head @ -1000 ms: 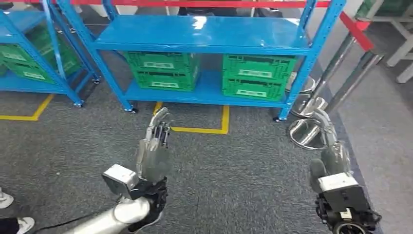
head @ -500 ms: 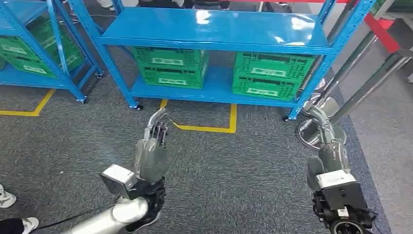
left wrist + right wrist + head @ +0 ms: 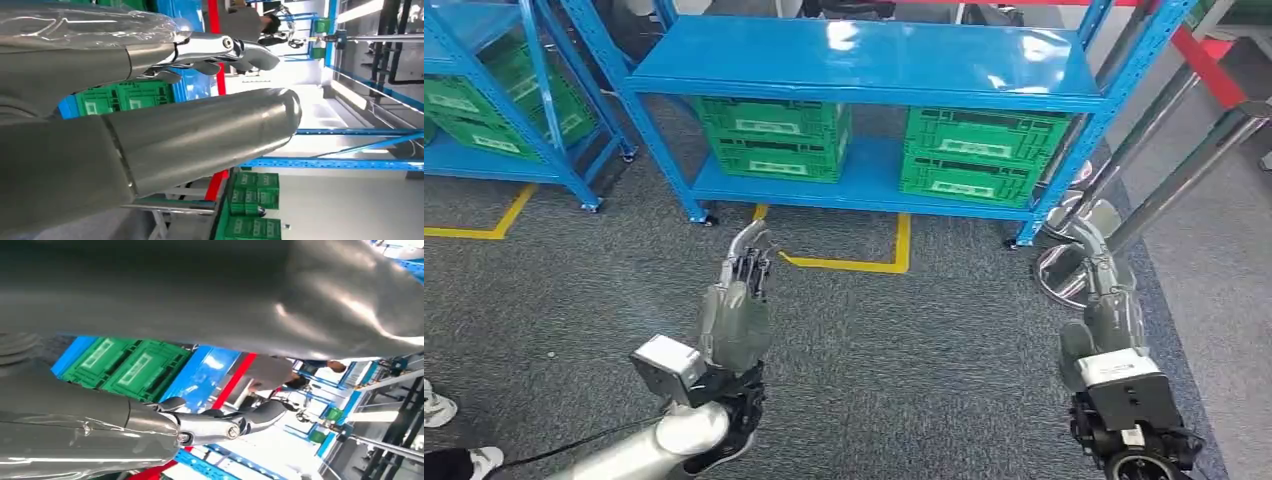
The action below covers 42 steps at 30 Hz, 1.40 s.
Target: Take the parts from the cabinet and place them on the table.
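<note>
barely started, nothing was taken yet: left hand (image 3: 737,310) and right hand (image 3: 1107,300) both had fingers stretched out, holding nothing, short of the green crates (image 3: 774,137) on the blue shelf (image 3: 864,55).

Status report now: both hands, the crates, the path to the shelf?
Left hand and right hand open, holding nothing. Green crates on the blue shelf, untouched. Metal stanchion bases near right hand.
</note>
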{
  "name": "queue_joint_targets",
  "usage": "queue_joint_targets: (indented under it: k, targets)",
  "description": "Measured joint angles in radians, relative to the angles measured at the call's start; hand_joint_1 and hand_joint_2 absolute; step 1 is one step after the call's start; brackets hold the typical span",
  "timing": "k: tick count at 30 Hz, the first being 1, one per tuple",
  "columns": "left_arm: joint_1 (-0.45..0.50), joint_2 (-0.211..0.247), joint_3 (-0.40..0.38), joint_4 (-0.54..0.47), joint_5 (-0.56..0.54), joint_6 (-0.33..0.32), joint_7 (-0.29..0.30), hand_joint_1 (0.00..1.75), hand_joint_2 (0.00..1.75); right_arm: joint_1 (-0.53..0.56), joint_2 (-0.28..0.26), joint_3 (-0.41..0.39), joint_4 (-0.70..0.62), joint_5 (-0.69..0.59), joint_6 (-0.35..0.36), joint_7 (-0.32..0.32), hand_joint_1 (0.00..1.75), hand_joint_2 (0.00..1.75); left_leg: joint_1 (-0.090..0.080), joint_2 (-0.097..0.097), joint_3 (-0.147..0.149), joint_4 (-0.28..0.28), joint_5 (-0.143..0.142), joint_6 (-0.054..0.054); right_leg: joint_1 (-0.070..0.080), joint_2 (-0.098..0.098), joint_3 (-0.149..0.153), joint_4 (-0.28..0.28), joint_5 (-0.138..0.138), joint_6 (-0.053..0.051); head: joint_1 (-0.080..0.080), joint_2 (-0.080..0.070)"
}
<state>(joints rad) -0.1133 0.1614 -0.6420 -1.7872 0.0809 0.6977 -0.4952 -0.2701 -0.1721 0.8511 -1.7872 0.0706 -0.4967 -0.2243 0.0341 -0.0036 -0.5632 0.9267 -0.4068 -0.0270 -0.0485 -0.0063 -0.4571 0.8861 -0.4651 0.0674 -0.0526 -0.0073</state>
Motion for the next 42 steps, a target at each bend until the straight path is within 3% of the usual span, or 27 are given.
queue_joint_targets:
  k: [14,15,16,17,18,19,21,22,23,24,26,27,28,29,30,32,33,34,36,37,38,39,40,41,42]
  targets:
    - [-0.008,0.000,0.000,0.000,0.004,0.000,-0.001,0.00,0.00,-0.005,0.000,0.005,0.000,0.000,-0.003,0.000,0.00,0.00,0.002,0.000,0.007,-0.013,0.006,-0.008,0.002,0.000,-0.001,0.004,-0.001,-0.002,0.000,0.000]
    - [-0.010,0.001,0.000,0.000,0.004,0.000,-0.001,0.00,0.00,-0.006,0.000,0.006,0.000,-0.002,-0.003,0.000,0.00,0.00,-0.002,0.000,0.006,-0.009,0.003,-0.005,0.000,0.000,0.001,-0.004,0.003,0.000,0.000,0.000]
    - [-0.011,0.004,0.000,-0.001,0.003,0.000,0.000,0.00,0.00,-0.008,0.000,0.007,0.000,-0.002,-0.003,0.000,0.00,0.00,-0.005,-0.003,0.008,-0.012,0.001,0.012,-0.008,-0.003,0.006,-0.018,0.007,0.009,-0.003,0.000]
    - [-0.011,0.004,0.000,-0.005,0.001,0.000,0.000,0.00,0.00,-0.008,0.000,0.007,-0.004,-0.004,-0.003,0.000,0.00,0.00,-0.003,-0.001,0.030,-0.050,0.013,0.020,0.001,-0.003,0.019,-0.034,0.010,0.012,-0.006,0.000]
    - [-0.011,0.003,0.000,-0.005,0.000,0.000,0.001,0.00,0.00,-0.010,0.000,0.007,-0.005,-0.005,-0.003,-0.001,0.00,0.00,0.008,0.004,0.053,-0.080,0.024,0.022,-0.003,-0.002,0.007,-0.014,-0.001,0.004,-0.001,0.000]
    - [-0.015,0.004,0.000,-0.005,-0.001,0.000,0.002,0.00,0.00,-0.016,0.000,0.008,-0.006,-0.005,-0.003,0.000,0.00,0.00,0.009,0.004,0.063,-0.092,0.026,0.025,0.000,0.002,-0.022,0.048,-0.032,0.000,0.003,0.000]
    - [-0.015,0.003,0.000,-0.005,-0.001,0.000,0.003,0.00,0.00,-0.017,0.000,0.009,-0.006,-0.008,-0.003,0.000,0.00,0.00,0.008,0.006,0.068,-0.093,0.021,0.026,0.002,0.005,-0.127,0.241,-0.105,0.002,0.012,0.000]
    - [-0.013,0.003,0.000,-0.005,-0.002,0.000,0.004,0.00,0.00,-0.014,0.000,0.011,-0.006,-0.008,-0.003,0.000,0.00,0.00,0.007,0.006,0.069,-0.092,0.017,0.025,0.001,0.004,-0.174,0.317,-0.123,0.004,0.011,0.000]
    - [-0.013,0.003,0.000,-0.004,-0.002,0.000,0.004,0.00,0.00,-0.011,0.000,0.012,-0.006,-0.008,-0.003,0.002,0.00,0.00,0.008,0.003,0.072,-0.088,0.012,0.021,0.001,0.004,-0.195,0.340,-0.111,0.006,0.011,0.000]
    - [-0.012,0.003,0.000,-0.004,-0.003,0.000,0.004,0.00,0.00,-0.011,0.000,0.012,-0.006,-0.008,-0.003,0.002,0.00,0.00,0.011,-0.001,0.077,-0.083,0.005,0.014,-0.002,0.004,-0.186,0.302,-0.072,0.007,0.012,0.000]
    - [-0.010,0.003,0.000,-0.004,-0.006,0.000,0.007,0.00,0.00,-0.011,-0.001,0.013,-0.006,-0.008,-0.003,0.002,0.00,0.00,0.022,-0.007,0.088,-0.065,-0.015,-0.003,-0.008,0.003,-0.112,0.129,0.037,0.013,0.013,0.000]
    - [-0.010,0.003,0.000,-0.004,-0.008,0.000,0.008,0.00,0.00,-0.011,-0.001,0.013,-0.006,-0.009,-0.003,0.002,0.00,0.00,0.025,-0.007,0.090,-0.050,-0.030,-0.014,-0.012,0.004,-0.083,0.058,0.052,0.022,0.013,0.000]
    - [-0.012,0.004,0.000,-0.005,-0.009,0.000,0.008,0.00,0.00,-0.011,-0.001,0.014,-0.006,-0.010,-0.003,0.003,0.00,0.00,0.014,-0.010,0.080,-0.035,-0.039,-0.029,-0.004,0.012,-0.074,0.052,0.022,0.017,0.029,0.000]
    - [-0.012,0.003,0.000,-0.005,-0.011,0.000,0.011,0.00,0.00,-0.010,0.000,0.015,-0.007,-0.011,-0.003,0.002,0.00,0.00,0.014,-0.014,0.070,-0.026,-0.036,-0.033,-0.004,0.014,-0.076,0.067,0.019,-0.005,0.026,0.000]
    - [-0.011,0.003,0.000,-0.005,-0.011,0.000,0.011,0.00,0.00,-0.007,0.000,0.014,-0.007,-0.011,-0.002,0.002,0.00,0.00,0.015,-0.014,0.070,-0.027,-0.038,-0.037,-0.002,0.015,-0.083,0.072,0.015,-0.013,0.010,0.000]
    - [-0.009,0.003,0.000,-0.005,-0.011,0.000,0.011,0.00,0.00,-0.006,-0.001,0.015,-0.007,-0.011,-0.002,0.002,0.00,0.00,0.022,-0.013,0.074,-0.028,-0.045,-0.047,0.001,0.019,-0.077,0.079,0.005,-0.031,0.007,0.000]
    - [-0.011,0.005,0.000,-0.005,-0.011,0.000,0.011,0.00,0.00,-0.005,-0.001,0.015,-0.009,-0.010,-0.002,0.001,0.00,0.00,0.022,-0.002,0.067,-0.004,-0.053,-0.045,0.001,0.020,-0.070,0.076,0.001,-0.039,-0.003,0.000]
    - [-0.013,0.005,0.000,-0.005,-0.011,0.000,0.010,0.00,0.00,-0.006,-0.001,0.015,-0.009,-0.008,-0.002,0.000,0.00,0.00,0.021,0.001,0.030,0.064,-0.075,-0.041,0.003,0.019,-0.063,0.074,-0.003,-0.045,-0.011,0.000]
    - [-0.010,0.004,0.000,-0.005,-0.011,0.000,0.010,0.00,0.00,-0.005,-0.001,0.015,-0.009,-0.008,-0.002,0.000,0.00,0.00,0.010,0.002,-0.096,0.260,-0.136,-0.037,0.011,0.017,-0.053,0.071,-0.013,-0.057,-0.019,0.000]
    - [-0.008,0.005,0.000,-0.005,-0.011,0.000,0.010,0.00,0.00,-0.005,-0.001,0.015,-0.009,-0.008,-0.002,0.000,0.00,0.00,0.005,0.002,-0.152,0.332,-0.147,-0.033,0.016,0.017,-0.049,0.071,-0.020,-0.061,-0.024,0.000]
    - [-0.007,0.005,0.000,-0.005,-0.011,0.000,0.010,0.00,0.00,-0.004,-0.001,0.015,-0.008,-0.008,-0.002,0.000,0.00,0.00,0.001,0.002,-0.187,0.360,-0.135,-0.025,0.022,0.019,-0.041,0.071,-0.027,-0.066,-0.027,0.000]
    - [-0.006,0.005,0.000,-0.005,-0.011,0.000,0.010,0.00,0.00,-0.004,-0.001,0.015,-0.008,-0.008,-0.002,0.001,0.00,0.00,-0.007,0.001,-0.195,0.335,-0.093,-0.013,0.029,0.021,-0.028,0.070,-0.035,-0.069,-0.029,0.000]
    - [-0.006,0.006,0.000,-0.005,-0.011,0.000,0.010,0.00,0.00,-0.004,-0.001,0.015,-0.008,-0.008,-0.002,0.001,0.00,0.00,-0.017,0.000,-0.176,0.263,-0.029,0.005,0.035,0.023,-0.013,0.069,-0.046,-0.071,-0.032,0.000]
    - [-0.007,0.006,0.000,-0.005,-0.011,0.000,0.010,0.00,0.00,-0.004,-0.001,0.015,-0.008,-0.008,-0.002,0.001,0.00,0.00,-0.029,0.000,-0.140,0.161,0.041,0.025,0.042,0.025,0.005,0.066,-0.057,-0.073,-0.037,0.000]
    - [-0.007,0.006,0.000,-0.005,-0.011,0.000,0.010,0.00,0.00,-0.004,-0.001,0.015,-0.008,-0.008,-0.002,0.001,0.00,0.00,-0.041,-0.001,-0.110,0.069,0.081,0.049,0.045,0.025,0.023,0.062,-0.068,-0.074,-0.039,0.000]
